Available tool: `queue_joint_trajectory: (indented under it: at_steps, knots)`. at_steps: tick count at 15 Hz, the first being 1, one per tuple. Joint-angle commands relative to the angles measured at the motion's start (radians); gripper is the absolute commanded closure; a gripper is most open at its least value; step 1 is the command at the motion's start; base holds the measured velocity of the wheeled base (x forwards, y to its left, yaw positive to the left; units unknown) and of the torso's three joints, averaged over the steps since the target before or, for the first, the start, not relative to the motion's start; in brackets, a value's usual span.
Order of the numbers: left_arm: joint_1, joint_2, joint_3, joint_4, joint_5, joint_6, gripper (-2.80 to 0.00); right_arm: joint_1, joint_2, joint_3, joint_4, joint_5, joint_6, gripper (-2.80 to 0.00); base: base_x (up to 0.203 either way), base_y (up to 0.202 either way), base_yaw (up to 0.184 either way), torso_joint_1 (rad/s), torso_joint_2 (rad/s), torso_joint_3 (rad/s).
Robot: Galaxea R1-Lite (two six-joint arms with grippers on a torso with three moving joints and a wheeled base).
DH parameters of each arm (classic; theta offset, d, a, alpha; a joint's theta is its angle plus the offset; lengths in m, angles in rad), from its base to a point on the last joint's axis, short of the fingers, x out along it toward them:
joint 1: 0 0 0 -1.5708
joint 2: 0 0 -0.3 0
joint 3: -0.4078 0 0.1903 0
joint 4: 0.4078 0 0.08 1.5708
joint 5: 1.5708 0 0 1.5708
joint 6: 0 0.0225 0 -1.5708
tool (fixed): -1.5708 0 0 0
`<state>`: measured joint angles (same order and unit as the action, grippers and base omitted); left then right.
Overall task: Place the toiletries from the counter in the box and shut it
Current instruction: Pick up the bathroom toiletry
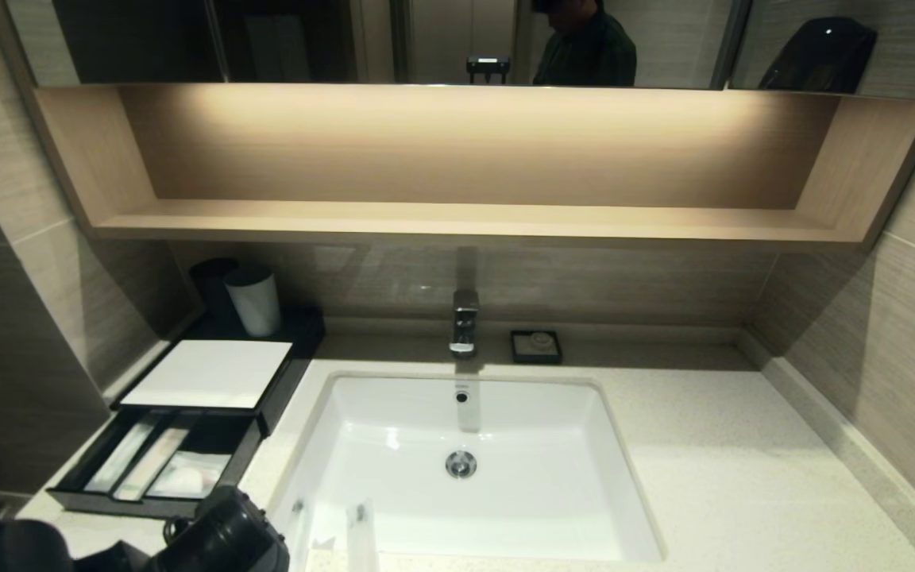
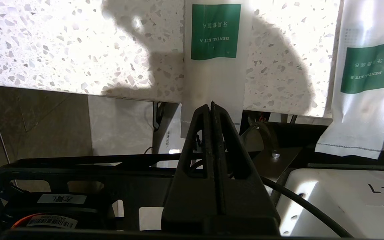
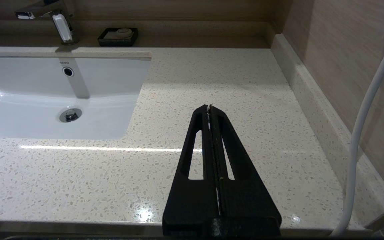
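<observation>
One counter (image 1: 743,445). One box (image 1: 207,373) at its nine o'clock, drawer open, three packets (image 1: 157,461) inside. Two dental kits (image 2: 216,50) overhang the front edge. My left gripper (image 2: 211,106) and right gripper (image 3: 209,108): both pinched closed, empty.

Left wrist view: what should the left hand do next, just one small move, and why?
Probably open the left hand and ease it around the overhanging end of the Dental Kit A packet. The hand is shut right in front of that packet, which hangs over the counter edge, and the box drawer stands open.
</observation>
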<state>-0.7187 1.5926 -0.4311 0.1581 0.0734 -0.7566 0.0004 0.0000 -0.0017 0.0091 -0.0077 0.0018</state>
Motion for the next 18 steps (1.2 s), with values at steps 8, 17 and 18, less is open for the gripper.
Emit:
queue_joint_trajectory:
  at_steps: [8, 17, 18]
  knots:
    - [0.001, -0.028, 0.002, 0.003, 0.002, -0.007, 0.0, 0.001, 0.0, 0.0, 0.0, 0.0, 0.0, 0.0, 0.0, 0.0, 0.0, 0.0, 0.0, 0.0]
    - [-0.02, -0.039, 0.004, 0.0, 0.006, -0.071, 0.0, 0.001, 0.0, 0.0, 0.0, 0.0, 0.0, 0.0, 0.0, 0.0, 0.0, 0.0, 0.0, 0.0]
    - [-0.028, -0.04, -0.001, 0.0, 0.006, -0.088, 0.0, 0.001, 0.0, 0.0, 0.0, 0.0, 0.0, 0.0, 0.0, 0.0, 0.0, 0.0, 0.0, 0.0]
